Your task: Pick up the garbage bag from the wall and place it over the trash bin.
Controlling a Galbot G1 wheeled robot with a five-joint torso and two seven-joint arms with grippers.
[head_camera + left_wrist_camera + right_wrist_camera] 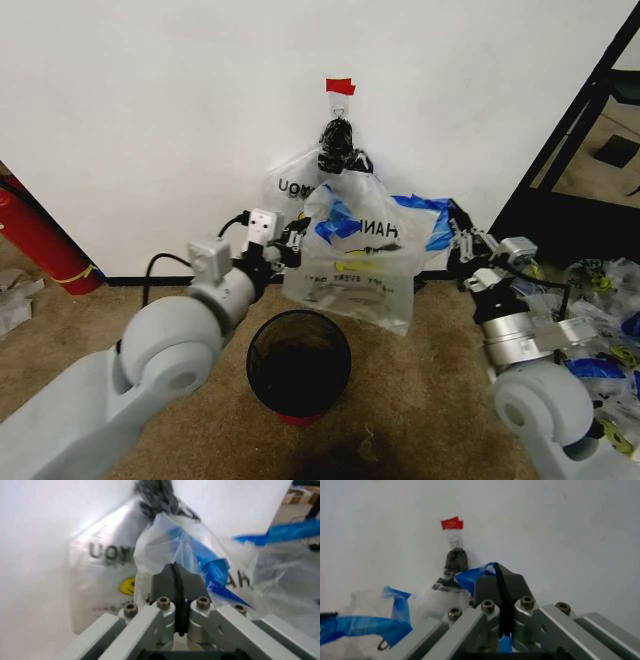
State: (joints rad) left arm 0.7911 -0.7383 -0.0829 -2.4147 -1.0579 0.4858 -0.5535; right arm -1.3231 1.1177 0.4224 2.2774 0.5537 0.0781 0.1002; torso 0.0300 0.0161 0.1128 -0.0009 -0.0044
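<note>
Both arms are reaching toward the wall (150,120), the left gripper (296,240) and right gripper (462,244) each pinching a side of the garbage bag (360,262), which is hanging stretched above the trash bin (298,362). The right wrist view is showing blue plastic clamped between closed fingers (490,585).

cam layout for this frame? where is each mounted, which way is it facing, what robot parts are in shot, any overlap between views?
Head: on the head, looking forward and down at the white wall, trash bin and garbage bag; both arms in shot.
Left wrist: looks along the left pincer, shut on the garbage bag.
Right wrist: looks along the right pincer, shut on a blue patch, toward the red tape.
Shared: the bag; the tape in two.
</note>
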